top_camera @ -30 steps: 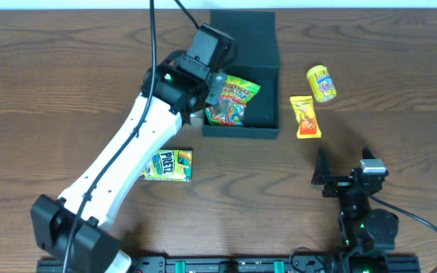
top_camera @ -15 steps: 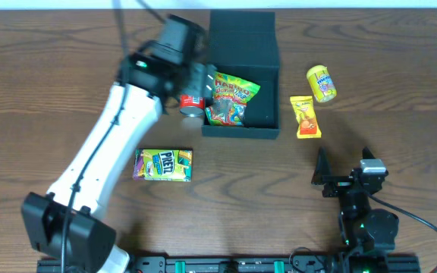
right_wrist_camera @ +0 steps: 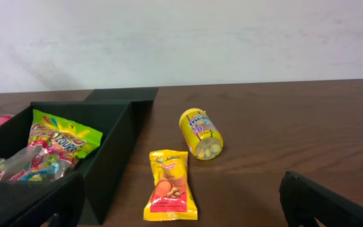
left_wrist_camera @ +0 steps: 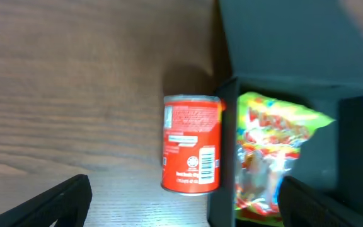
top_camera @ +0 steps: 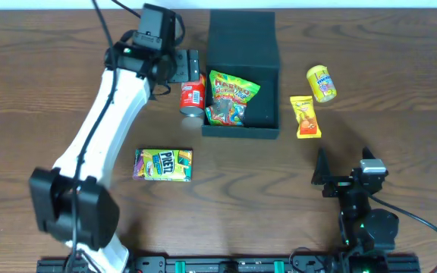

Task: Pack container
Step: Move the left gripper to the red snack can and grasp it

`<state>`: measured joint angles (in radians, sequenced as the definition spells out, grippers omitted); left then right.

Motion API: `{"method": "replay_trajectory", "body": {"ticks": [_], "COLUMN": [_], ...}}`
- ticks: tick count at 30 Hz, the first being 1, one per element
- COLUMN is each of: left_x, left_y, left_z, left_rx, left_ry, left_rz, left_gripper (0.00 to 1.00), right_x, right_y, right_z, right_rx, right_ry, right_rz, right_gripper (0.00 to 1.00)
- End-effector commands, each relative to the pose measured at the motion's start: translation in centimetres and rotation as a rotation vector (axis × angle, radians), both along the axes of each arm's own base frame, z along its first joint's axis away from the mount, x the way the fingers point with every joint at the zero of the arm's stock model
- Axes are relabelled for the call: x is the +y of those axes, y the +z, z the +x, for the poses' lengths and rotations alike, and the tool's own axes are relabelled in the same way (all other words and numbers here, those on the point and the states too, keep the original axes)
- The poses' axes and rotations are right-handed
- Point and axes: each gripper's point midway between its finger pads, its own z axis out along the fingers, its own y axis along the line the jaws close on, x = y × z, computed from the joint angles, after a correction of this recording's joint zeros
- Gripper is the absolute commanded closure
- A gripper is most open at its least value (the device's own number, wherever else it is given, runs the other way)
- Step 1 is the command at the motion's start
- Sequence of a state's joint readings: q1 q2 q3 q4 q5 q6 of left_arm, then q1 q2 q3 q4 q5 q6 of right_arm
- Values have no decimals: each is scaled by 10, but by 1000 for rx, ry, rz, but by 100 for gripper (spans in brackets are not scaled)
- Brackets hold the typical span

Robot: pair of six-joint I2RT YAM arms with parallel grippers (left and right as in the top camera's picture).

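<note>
Item 1. Right gripper (top_camera: 344,168), at the near edge of the table (top_camera: 51,98), right side. Its jaws are spread wide and nothing is held between them. In the right wrist view the two dark fingers (right_wrist_camera: 40,202) are seen at the lower corners, with the orange packet in view between.

Item 2. Green snack box (top_camera: 163,164), laid flat on the left half, well apart from everything else.

Item 3. Orange snack packet (top_camera: 305,117), laid flat just right of the container, apart from it.

Item 4. Container (top_camera: 241,132), dark and square, set at the middle of the far half of the table. Its lid (top_camera: 241,34) is thrown open and lies flat beyond the box. One item is held inside: a bright green candy bag (top_camera: 231,97), tilted against the left part of the interior.

Item 5. Red can (top_camera: 192,96), laid on its side on the wood, outside the container and pressed against its left wall.

Item 6. Yellow canister (top_camera: 321,83), laid on its side, beyond the orange packet and near it.

Item 7. Left gripper (top_camera: 187,67), just beyond the red can and left of the container. Its jaws are parted fully and nothing is gripped; the can is seen lying free between and ahead of the fingers (left_wrist_camera: 62,198) in the left wrist view.
</note>
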<state>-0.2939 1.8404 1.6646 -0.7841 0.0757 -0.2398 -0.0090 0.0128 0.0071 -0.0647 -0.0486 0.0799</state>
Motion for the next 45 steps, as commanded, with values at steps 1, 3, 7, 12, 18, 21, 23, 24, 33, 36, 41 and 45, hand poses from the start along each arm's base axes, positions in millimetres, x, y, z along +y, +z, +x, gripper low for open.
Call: {"method": "replay_trajectory", "body": {"ticks": [1,3,7,12,18,21,23,24,33,36,41,45], "left_x": [-5,-8,-11,-15,-16,-16,-15,-15,-7,-8,-7,-6], "left_y": [-25,-42,-73,-93,-119,-133,-139,-140,-140,-141,-142,-143], "left_z": [11,15,18,26,27,27,27,27,30,27,23,20], "left_rx": [55,85,137,141,179,201,210,210,184,182,193,204], "left_ry": [0,-12,-20,-34,-52,-52,-51,-50,-136,-230,-264,-271], "left_rz": [2,5,17,23,39,46,49,53,133,164,180,184], "left_gripper": [5,5,5,5,5,5,5,5,8,11,10,5], "right_x": [-2,-2,-2,-2,-2,-2,-2,-2,-2,-2,-2,-2], "right_y": [-1,-1,-1,-1,-1,-1,-1,-1,-1,-1,-1,-1], "right_z": [0,0,0,0,0,0,0,0,0,0,0,0], "right_rx": [4,5,5,5,5,5,5,5,5,5,5,5], "right_ry": [-9,-9,-9,-9,-9,-9,-9,-9,-9,-9,-9,-9], "right_rz": [9,9,9,9,9,9,9,9,9,9,9,9], "right_gripper": [1,1,1,1,1,1,1,1,1,1,1,1]}}
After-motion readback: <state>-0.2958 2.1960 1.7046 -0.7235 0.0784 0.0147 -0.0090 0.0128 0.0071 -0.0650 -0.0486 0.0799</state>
